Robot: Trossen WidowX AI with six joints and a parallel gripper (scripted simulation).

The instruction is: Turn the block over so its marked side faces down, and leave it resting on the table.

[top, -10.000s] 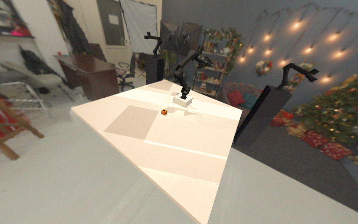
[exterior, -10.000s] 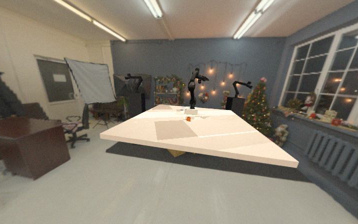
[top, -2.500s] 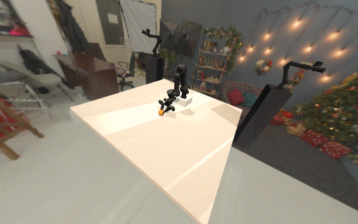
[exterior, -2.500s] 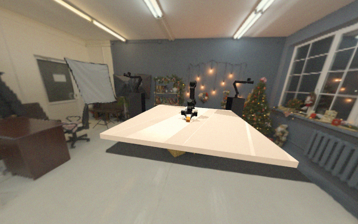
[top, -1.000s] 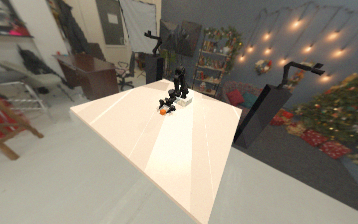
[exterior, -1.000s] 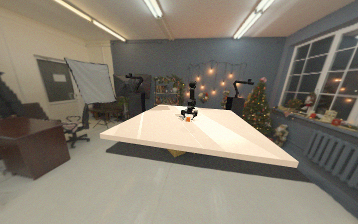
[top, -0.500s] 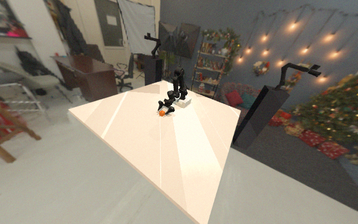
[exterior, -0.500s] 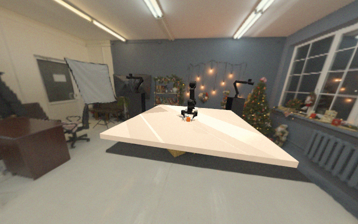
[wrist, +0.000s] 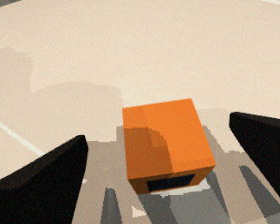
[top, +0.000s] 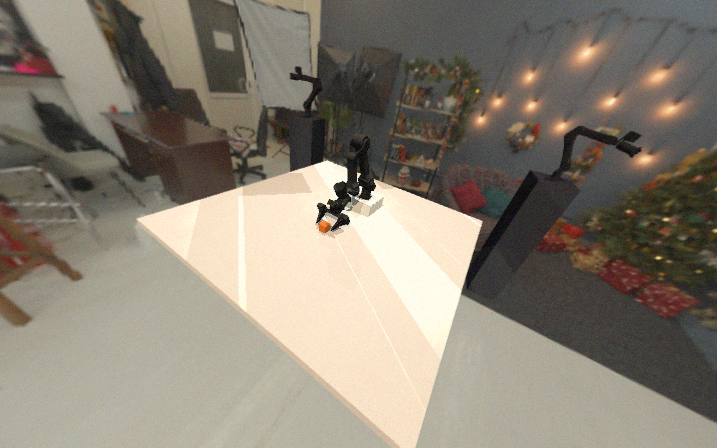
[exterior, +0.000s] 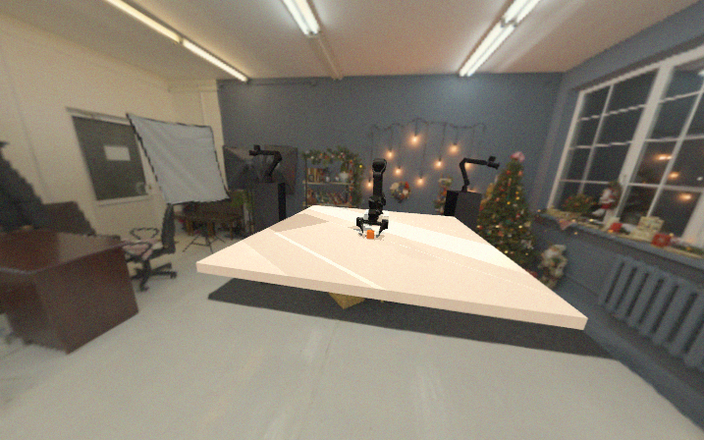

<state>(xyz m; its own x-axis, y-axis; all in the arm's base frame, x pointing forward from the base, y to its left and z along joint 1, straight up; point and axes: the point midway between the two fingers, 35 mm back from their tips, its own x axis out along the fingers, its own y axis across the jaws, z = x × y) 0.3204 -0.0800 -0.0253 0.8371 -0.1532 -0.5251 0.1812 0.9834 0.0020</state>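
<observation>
1. Claw [wrist: 160, 163] spread wide and released, gripping nothing; its two dark fingers stand far apart at the lower left and lower right of the wrist view.
2. Between those fingers, apart from both, sits the orange block [wrist: 165, 144], resting on the pale table [wrist: 157, 43].
3. The block's upper face is plain orange. A dark marked patch shows on the side turned toward the claw, low near the table; whether any of it reaches underneath cannot be told.
4. Shadows of the fingers fall across the table around the block and partly over its top.
5. From the top view, the claw [top: 332, 220] hangs low over the table [top: 305, 289] with the block [top: 324, 225] just under its tips, in front of the arm's white base [top: 366, 205].
6. From the exterior view, the claw [exterior: 371, 225] straddles the block [exterior: 369, 234], which lies on the table [exterior: 398, 273] just below it.
7. No container appears near the claw.
</observation>
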